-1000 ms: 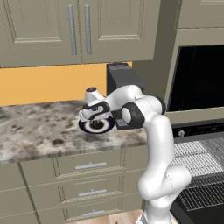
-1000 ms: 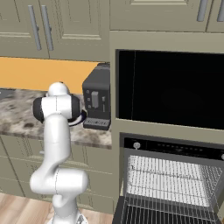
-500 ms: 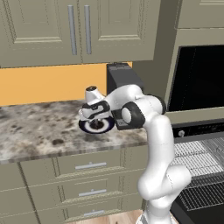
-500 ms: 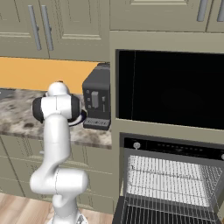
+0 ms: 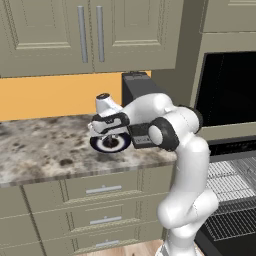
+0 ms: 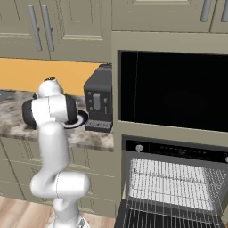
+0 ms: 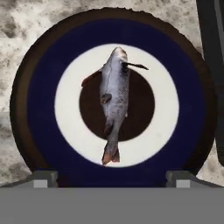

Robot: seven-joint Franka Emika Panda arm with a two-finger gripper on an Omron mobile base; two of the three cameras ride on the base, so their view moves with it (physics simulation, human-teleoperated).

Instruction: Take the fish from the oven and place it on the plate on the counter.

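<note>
The arm had shifted a little across the last second; plate and base views sat where they were in the earlier frames, hand parked over the plate as before.

Fish (image 7: 113, 103) lay flat on the plate (image 7: 39, 100), body across the dark brown centre, head and tail reaching onto the white ring. Nothing was touching it. Fingers (image 7: 112, 178) were released, spread wide: in the hand view the two tips stood at the bottom corners, well apart, either side of the plate's near rim, with the fish between them but clear of both.

From the left base view the fingers (image 5: 106, 131) hovered just above the plate (image 5: 111, 144), which sat on the granite worktop (image 5: 45, 150) close to the black coffee machine (image 5: 137, 90). Whether the tips touched the plate from that angle, could not tell.

Right base view: the arm's elbow covered most of the plate (image 6: 81, 119), only its rim edge peeking out beside the coffee machine (image 6: 99, 103). Oven (image 6: 178, 153) stood to the right of the worktop (image 6: 11, 122), door dropped open, silver wire rack (image 6: 173, 182) visible inside under the black control strip. Beige drawers with silver bar handles (image 5: 102, 189) ran under the worktop.
</note>
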